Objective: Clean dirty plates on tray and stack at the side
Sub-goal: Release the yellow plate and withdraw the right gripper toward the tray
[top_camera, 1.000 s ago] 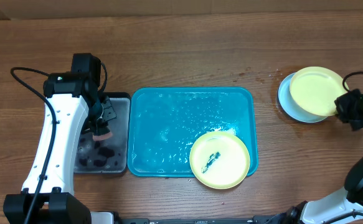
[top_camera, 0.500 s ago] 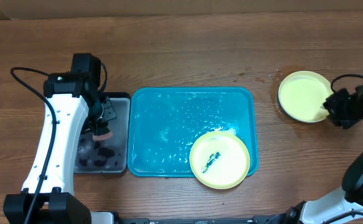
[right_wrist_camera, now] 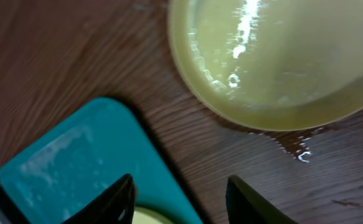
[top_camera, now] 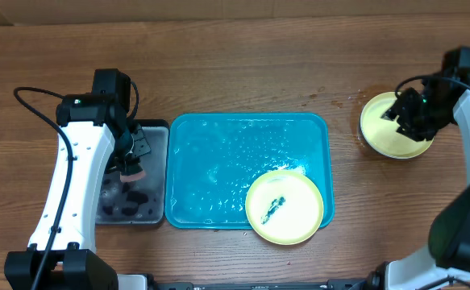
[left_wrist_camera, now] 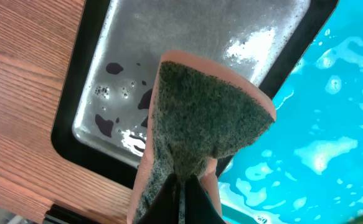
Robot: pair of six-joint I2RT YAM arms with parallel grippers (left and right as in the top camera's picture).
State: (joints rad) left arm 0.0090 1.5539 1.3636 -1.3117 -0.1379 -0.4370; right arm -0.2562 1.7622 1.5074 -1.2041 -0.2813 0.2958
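Note:
A pale yellow-green plate (top_camera: 284,206) with a dark smear lies on the front right corner of the turquoise tray (top_camera: 218,161). A clean pale yellow-green plate (top_camera: 384,125) lies on the table at the right and covers the light blue plate beneath it. My right gripper (top_camera: 412,113) is open and empty above that plate's right side. The right wrist view shows its fingers (right_wrist_camera: 181,186) apart, the wet clean plate (right_wrist_camera: 281,56) and the tray's corner (right_wrist_camera: 69,162). My left gripper (top_camera: 130,165) is shut on a sponge (left_wrist_camera: 206,118) over the black tray.
The narrow black tray (top_camera: 155,129) with dark blobs and water stands against the turquoise tray's left side; it also shows in the left wrist view (left_wrist_camera: 69,118). Water spots lie on the wood beside the stacked plates (right_wrist_camera: 299,149).
My right gripper let go of the clean yellow-green plate, which now sits squarely on the blue plate. The gripper moved from the plate's right edge toward the back, over it. The left arm stayed still.

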